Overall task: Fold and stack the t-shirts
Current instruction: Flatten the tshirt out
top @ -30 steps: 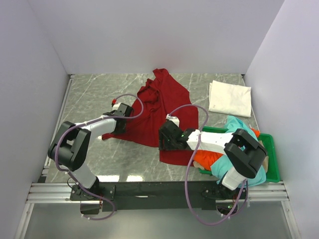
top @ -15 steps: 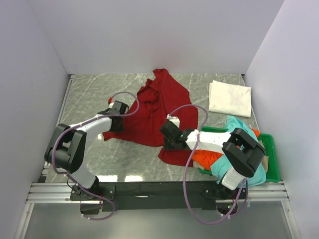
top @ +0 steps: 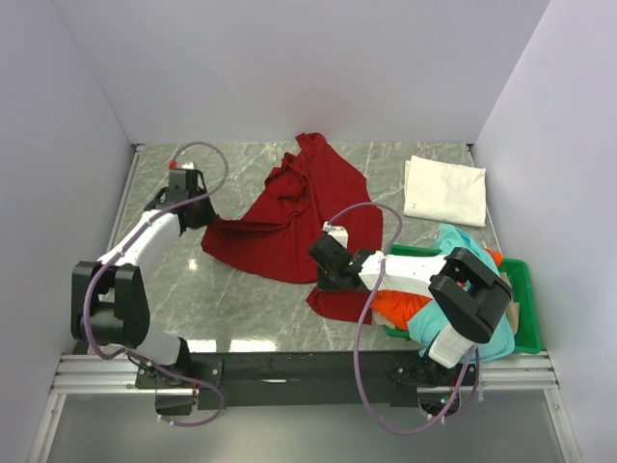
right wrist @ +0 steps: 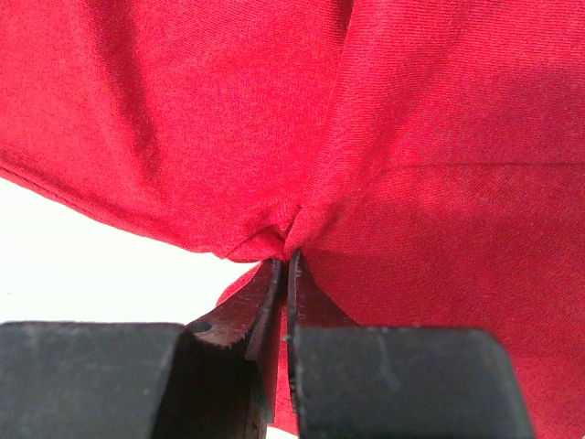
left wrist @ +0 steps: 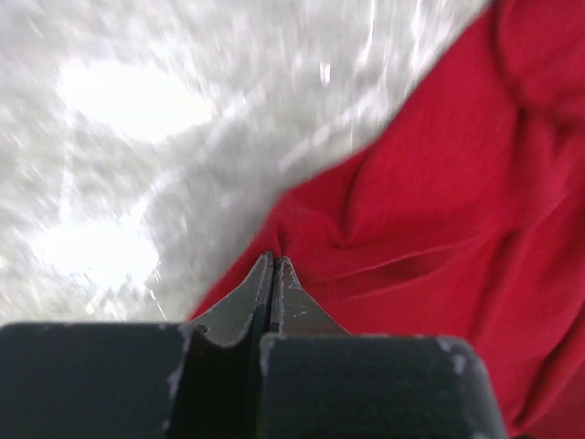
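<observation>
Pinching a thin peak of cloth at the left edge of the dark red t-shirt (top: 294, 207), my left gripper (top: 204, 223) sits upper left in the top view. Its jaws are pressed flat together on the fabric. The wrist view confirms it, with red cloth running out of the tips and marble table (top: 164, 280) beside it.

The shirt lies centre frame, spread partly flat. It's pulled taut toward the left grip and bunched in folds at the top centre and lower edge.

My right gripper (top: 322, 274), just right of centre and low, is clamped shut on a gathered fold near the shirt's lower edge. That wrist view shows cloth puckering straight into the closed tips.

Handling, as I judge it: light, limp cotton with no stiffness, so it drapes and wrinkles wherever it's unsupported. It isn't fragile. A thin single-layer pinch could slide out under a hard tug. Better holds are hems, corners and shoulder seams, where the doubled cloth gives bite. I'd avoid mid-panel grabs, which only bunch it. Two grips well apart should keep an edge straight.

Further right, the white t-shirt (top: 443, 190) lies folded, upper right. Lower right, the orange t-shirt (top: 397, 309) and teal t-shirt (top: 461, 239) are heaped in the green tray (top: 522, 289), partly under my right arm.
</observation>
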Motion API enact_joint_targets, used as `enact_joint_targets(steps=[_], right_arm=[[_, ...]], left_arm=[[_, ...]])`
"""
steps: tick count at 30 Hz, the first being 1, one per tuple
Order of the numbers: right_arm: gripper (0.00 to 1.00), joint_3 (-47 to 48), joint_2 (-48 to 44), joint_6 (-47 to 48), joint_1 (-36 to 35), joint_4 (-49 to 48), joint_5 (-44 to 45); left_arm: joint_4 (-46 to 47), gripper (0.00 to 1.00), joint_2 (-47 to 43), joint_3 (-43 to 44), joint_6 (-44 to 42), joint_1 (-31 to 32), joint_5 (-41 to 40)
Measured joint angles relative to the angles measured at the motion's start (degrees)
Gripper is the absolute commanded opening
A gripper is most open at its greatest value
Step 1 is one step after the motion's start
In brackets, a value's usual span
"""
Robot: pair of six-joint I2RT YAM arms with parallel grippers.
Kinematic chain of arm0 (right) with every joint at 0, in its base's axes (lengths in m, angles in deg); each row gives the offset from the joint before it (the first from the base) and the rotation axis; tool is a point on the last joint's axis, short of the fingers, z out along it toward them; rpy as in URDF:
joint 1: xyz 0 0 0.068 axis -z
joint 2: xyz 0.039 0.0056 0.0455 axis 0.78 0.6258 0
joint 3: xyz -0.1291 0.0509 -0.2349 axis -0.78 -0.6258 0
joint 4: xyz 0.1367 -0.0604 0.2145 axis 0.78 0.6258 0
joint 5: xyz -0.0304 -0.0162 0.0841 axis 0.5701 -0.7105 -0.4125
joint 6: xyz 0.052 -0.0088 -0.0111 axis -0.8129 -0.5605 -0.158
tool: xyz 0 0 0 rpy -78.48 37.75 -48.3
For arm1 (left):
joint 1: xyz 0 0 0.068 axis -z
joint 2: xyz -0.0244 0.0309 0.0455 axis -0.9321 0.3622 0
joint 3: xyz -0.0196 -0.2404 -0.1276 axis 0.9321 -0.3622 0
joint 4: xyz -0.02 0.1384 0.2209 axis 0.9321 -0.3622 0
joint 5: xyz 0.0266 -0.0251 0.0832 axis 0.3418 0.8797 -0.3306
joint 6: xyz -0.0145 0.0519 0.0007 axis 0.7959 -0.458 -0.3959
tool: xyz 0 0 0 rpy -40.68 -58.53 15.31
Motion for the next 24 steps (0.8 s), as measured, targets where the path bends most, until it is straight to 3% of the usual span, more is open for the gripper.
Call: enact_joint_targets(steps=[4,5,7,8,9,15,24], right_arm=[[0.0,0.0,-0.04,0.0,0.02,0.04,0.0],[0.0,0.0,-0.07,0.0,0.0,0.07,0.0],[0.0,0.0,-0.11,0.0,0.0,0.2,0.02],[0.0,0.0,-0.15,0.0,0.0,0.33,0.02],[0.0,0.0,-0.2,0.0,0.0,0.46,0.02],[0.0,-0.04,-0.52,0.0,0.0,1.42,0.15],[0.0,-0.04,-0.52,0.02,-0.09,1.49,0.17]], left_arm=[[-0.76,0.02,2.95,6.12,0.02,-4.52,1.4],[-0.66,0.13,4.31,7.98,0.02,-5.66,1.31],[-0.57,0.25,6.34,10.25,-0.15,-7.58,0.9],[-0.26,0.41,7.04,10.62,0.02,-8.52,0.66],[-0.11,0.45,7.43,10.62,-0.07,-9.62,0.33],[2.01,0.52,4.74,4.52,1.68,-11.65,-3.3],[4.02,0.52,-10.21,-9.2,3.61,-0.15,-5.22]])
